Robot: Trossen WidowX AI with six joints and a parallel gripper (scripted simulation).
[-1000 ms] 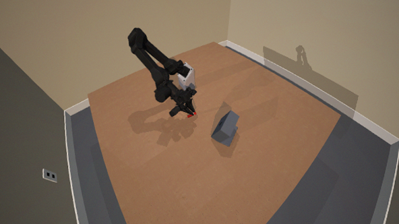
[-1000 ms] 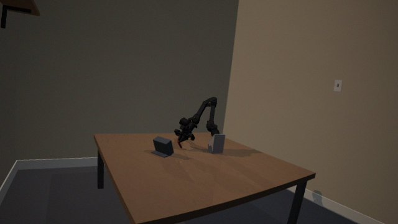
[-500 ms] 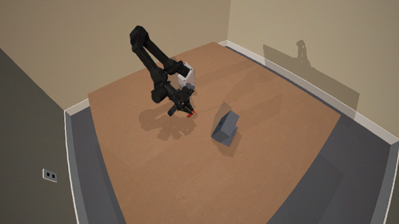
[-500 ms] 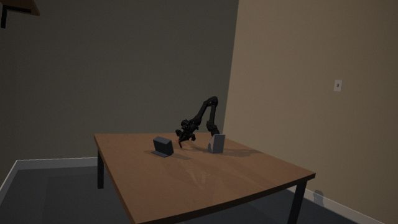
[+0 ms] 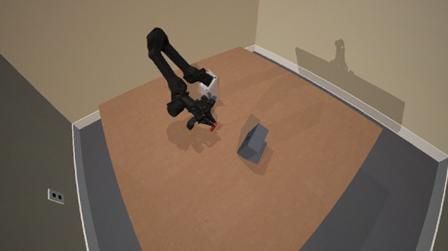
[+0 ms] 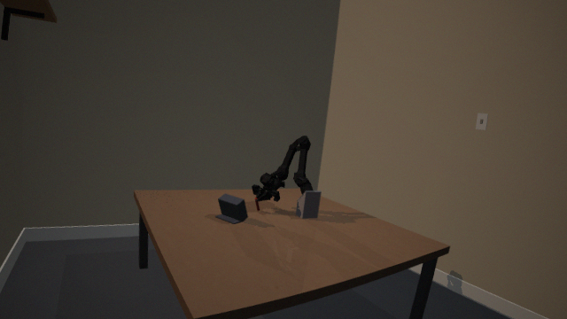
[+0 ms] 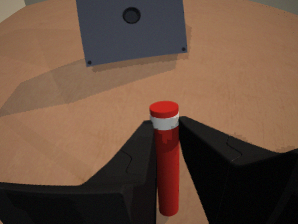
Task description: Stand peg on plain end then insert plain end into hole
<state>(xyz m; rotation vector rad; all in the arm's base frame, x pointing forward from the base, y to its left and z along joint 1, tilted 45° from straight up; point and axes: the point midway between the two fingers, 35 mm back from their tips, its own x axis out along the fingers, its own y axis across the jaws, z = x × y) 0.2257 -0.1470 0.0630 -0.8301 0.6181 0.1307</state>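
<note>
The red peg [image 5: 212, 128] [image 6: 258, 205] [image 7: 168, 165] stands close to upright, with its white-banded end up and its plain end down. My gripper [image 5: 215, 124] [image 6: 257, 198] [image 7: 164, 126] is shut on it just below the white band. The plain end is at or just above the table; I cannot tell whether it touches. The blue-grey sloped panel [image 5: 256, 141] [image 6: 232, 207] [image 7: 107, 40] stands a short way beyond the peg. Its dark round hole [image 5: 248, 138] [image 7: 131, 15] faces my side and is empty.
The light-coloured block [image 5: 214, 91] [image 6: 312, 205] stands at the arm's base, behind the gripper. The brown table [image 5: 213, 201] [image 6: 283, 261] [image 7: 240, 75] carries everything, and shadows of the arm and panel fall on it. Walls rise beyond the table's edges.
</note>
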